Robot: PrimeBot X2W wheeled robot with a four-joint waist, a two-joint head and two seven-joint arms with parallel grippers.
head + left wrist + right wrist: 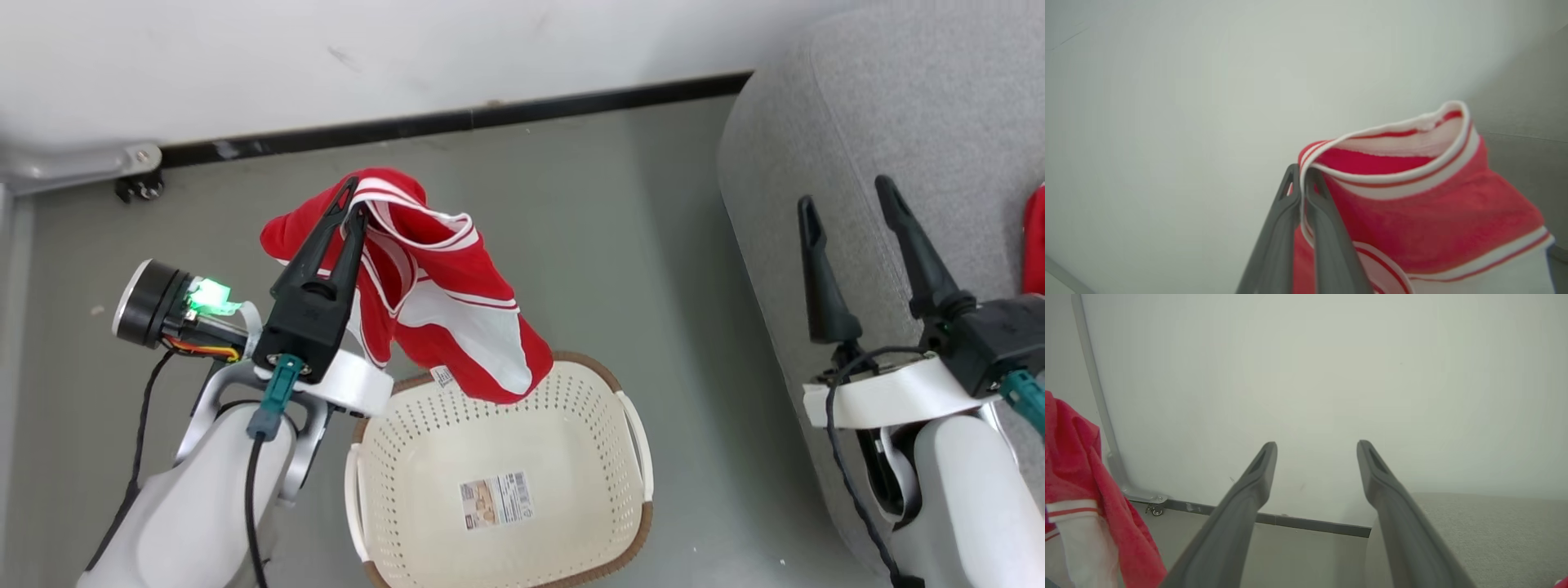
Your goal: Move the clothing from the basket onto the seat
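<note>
A red garment with white stripe trim (441, 286) hangs in the air above the far rim of the cream basket (571, 425), pinched by my left gripper (353, 196), which is shut on its striped hem. The left wrist view shows the same clothing (1412, 212) draped to the right of the closed gripper (1300, 175). The basket's bottom holds just a label. My right gripper (845, 200) stands open over the grey seat (898, 106), nothing between its fingers (1257, 465). The held garment (1081, 490) hangs at that view's left. A second bit of red cloth (1035, 237) lies on the seat at the right edge.
A white wall with a dark baseboard (457, 122) runs behind the grey floor (620, 229). A grey metal frame with a small caster (139, 186) sits at the far left by the wall. The seat's rounded edge stands close to the basket's right side.
</note>
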